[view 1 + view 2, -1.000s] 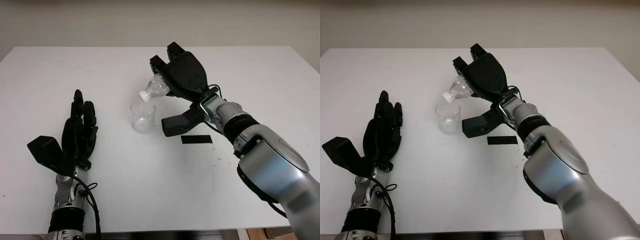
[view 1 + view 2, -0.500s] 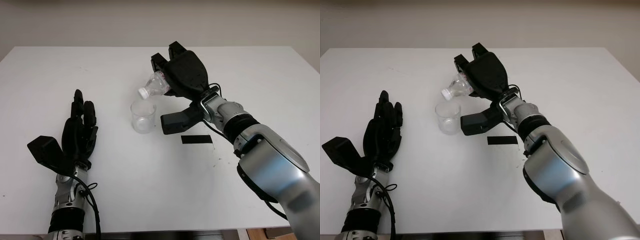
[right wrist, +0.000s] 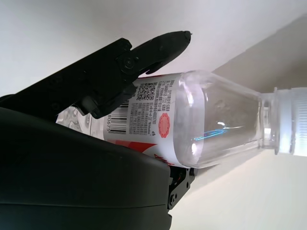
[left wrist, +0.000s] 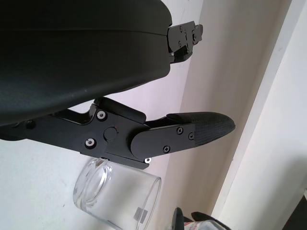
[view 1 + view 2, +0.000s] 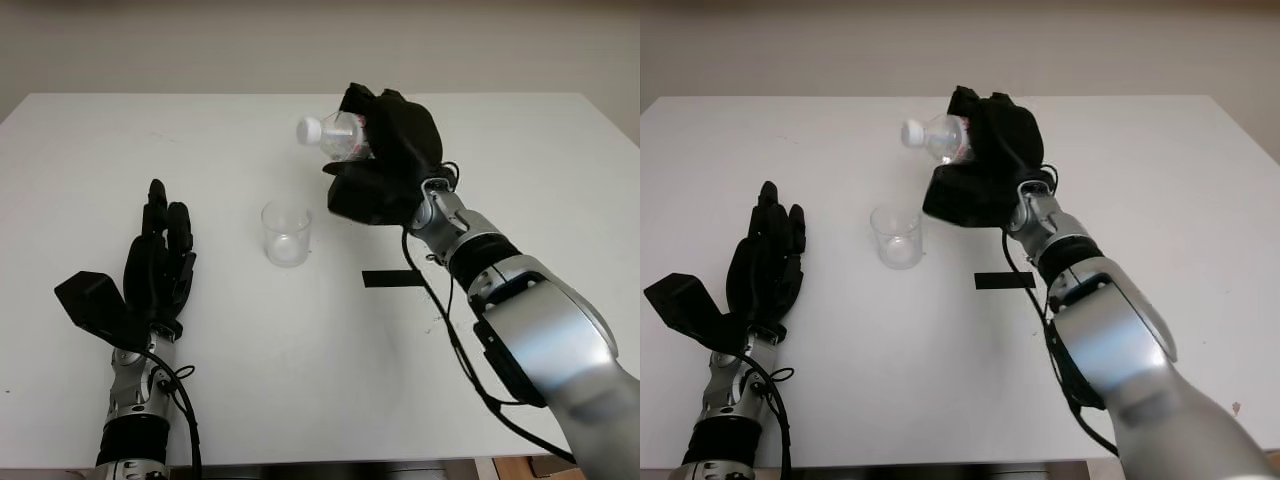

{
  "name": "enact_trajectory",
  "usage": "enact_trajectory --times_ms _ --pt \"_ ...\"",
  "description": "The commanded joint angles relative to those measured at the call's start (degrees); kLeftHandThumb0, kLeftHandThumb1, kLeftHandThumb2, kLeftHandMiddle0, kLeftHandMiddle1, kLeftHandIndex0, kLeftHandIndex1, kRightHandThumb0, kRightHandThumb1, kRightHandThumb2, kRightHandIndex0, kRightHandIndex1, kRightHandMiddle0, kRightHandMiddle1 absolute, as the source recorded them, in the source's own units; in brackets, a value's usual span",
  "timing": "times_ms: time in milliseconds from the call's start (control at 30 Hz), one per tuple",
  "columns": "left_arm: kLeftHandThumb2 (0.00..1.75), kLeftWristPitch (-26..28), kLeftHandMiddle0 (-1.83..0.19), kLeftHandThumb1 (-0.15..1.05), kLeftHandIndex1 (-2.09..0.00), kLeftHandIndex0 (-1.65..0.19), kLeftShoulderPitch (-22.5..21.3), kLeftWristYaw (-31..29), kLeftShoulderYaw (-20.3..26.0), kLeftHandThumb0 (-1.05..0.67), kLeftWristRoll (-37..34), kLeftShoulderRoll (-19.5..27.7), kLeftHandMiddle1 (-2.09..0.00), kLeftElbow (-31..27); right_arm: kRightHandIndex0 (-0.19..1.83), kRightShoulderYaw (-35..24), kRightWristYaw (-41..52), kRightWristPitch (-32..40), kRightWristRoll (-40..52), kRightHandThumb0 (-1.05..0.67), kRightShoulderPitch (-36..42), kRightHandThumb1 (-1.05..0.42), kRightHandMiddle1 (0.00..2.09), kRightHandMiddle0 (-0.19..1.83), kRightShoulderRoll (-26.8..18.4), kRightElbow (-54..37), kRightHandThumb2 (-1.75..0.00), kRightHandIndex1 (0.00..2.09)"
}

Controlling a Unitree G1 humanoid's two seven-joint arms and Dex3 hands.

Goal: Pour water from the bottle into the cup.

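A clear plastic bottle (image 5: 338, 135) with a white cap and a red-and-white label (image 3: 144, 108) is held in the air by my right hand (image 5: 385, 150), which is shut on it. The bottle is tilted with its neck raised, the cap pointing up and to the left. It hangs above and to the right of the clear cup (image 5: 286, 233), which stands upright on the white table (image 5: 300, 370). The cup (image 4: 115, 194) also appears in the left wrist view. My left hand (image 5: 160, 262) is open at the table's front left, away from the cup.
A short strip of black tape (image 5: 392, 278) lies on the table just right of the cup, under my right forearm. The table's far edge meets a pale wall (image 5: 200, 40).
My right hand has lifted and tipped the bottle back, so its mouth moved from just over the cup's rim up and to the right. The cup and left hand have not moved.
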Motion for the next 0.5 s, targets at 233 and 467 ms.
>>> enact_trajectory --times_ms 233,467 --pt "0.52 1.9 0.13 1.05 -0.06 0.17 2.1 0.3 -0.5 -0.69 0.1 -0.7 -0.06 2.1 1.29 -12.5 14.1 -2.3 14.7 -0.33 4.6 -1.05 2.09 0.99 2.0 -7.1 -0.35 2.09" --pt "0.53 2.4 0.16 1.05 -0.05 0.18 1.9 -0.1 -0.9 -0.7 0.3 -0.7 -0.05 1.9 1.3 -18.8 22.4 4.0 23.9 -0.36 11.4 -1.05 2.09 1.01 3.9 -17.8 -0.39 2.09"
